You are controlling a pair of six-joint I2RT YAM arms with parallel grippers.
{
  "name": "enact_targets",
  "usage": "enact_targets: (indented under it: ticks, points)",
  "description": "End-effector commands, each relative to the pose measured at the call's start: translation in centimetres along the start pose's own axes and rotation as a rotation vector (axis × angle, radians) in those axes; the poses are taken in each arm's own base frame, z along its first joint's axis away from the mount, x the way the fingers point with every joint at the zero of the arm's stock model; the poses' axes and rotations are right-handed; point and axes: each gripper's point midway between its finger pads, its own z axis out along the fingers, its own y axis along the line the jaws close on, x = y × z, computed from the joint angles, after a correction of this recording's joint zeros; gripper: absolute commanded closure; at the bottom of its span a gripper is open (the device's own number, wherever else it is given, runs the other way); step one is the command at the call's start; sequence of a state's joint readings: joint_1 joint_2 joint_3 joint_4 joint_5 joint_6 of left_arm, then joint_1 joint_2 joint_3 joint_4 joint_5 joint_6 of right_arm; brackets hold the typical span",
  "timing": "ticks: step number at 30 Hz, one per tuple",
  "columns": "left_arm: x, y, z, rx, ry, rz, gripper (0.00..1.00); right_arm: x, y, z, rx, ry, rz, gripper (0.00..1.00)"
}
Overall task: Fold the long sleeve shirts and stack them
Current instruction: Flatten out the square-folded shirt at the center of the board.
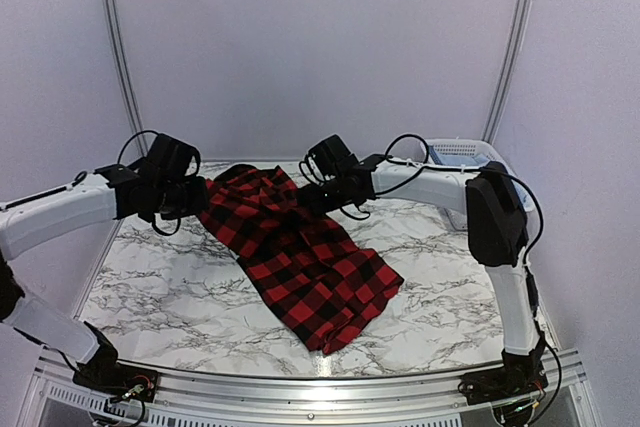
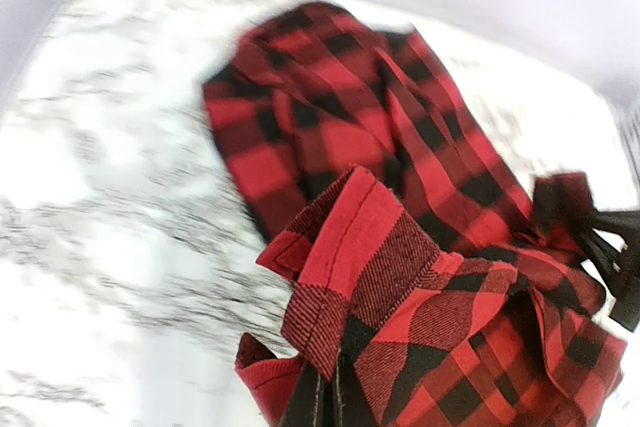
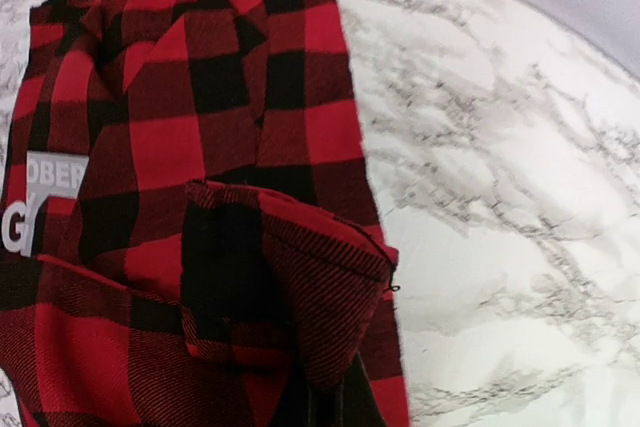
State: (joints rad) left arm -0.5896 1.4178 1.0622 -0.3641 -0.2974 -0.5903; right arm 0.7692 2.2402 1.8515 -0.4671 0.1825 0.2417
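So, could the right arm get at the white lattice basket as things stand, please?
Probably not yet: the right gripper is shut on the red-and-black check shirt. Once it lets go, the white lattice basket lies close by at the far right, with nothing between.

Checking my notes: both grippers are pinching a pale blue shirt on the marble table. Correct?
No: the shirt is red-and-black check, not pale blue, as the top external view shows. The left gripper and right gripper do pinch it on the marble table.
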Motion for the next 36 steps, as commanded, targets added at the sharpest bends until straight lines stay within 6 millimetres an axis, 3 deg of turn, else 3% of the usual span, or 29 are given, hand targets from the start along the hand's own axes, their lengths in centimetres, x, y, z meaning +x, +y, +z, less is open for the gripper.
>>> enact_targets:
  ticks: [1, 7, 13, 18, 23, 31, 34, 36]
  points:
    - [-3.3, 6.7, -3.5, -0.148, -0.109, -0.093, 1.0, -7.1, -4.5, -4.5, 0.102, -0.165, 0.064, 1.0]
    - [-7.9, 13.7, -6.8, -0.288, -0.211, -0.188, 1.0, -10.7, -14.8, -6.4, 0.282, -0.235, 0.169, 1.0]
    - [-8.1, 19.4, -6.8, -0.342, -0.193, -0.346, 1.0, -11.3, -24.1, -7.4, 0.396, -0.255, 0.291, 1.0]
    - [-8.2, 24.3, -7.5, -0.393, -0.205, -0.501, 1.0, -12.2, -28.9, -8.7, 0.485, -0.275, 0.328, 1.0]
    - [-9.1, 27.5, -9.2, -0.436, -0.246, -0.562, 1.0, -13.9, -31.5, -9.4, 0.515, -0.316, 0.331, 1.0]
    - [-11.7, 29.9, -13.3, -0.526, -0.334, -0.562, 0.98, -14.6, -31.9, -8.1, 0.527, -0.342, 0.283, 0.99]
    - [-13.0, 29.7, -14.3, -0.528, -0.362, -0.538, 0.93, -14.6, -31.1, -7.5, 0.484, -0.333, 0.271, 0.89]
    - [-13.2, 29.6, -14.3, -0.52, -0.357, -0.527, 0.91, -14.5, -30.0, -7.3, 0.454, -0.318, 0.257, 0.72]
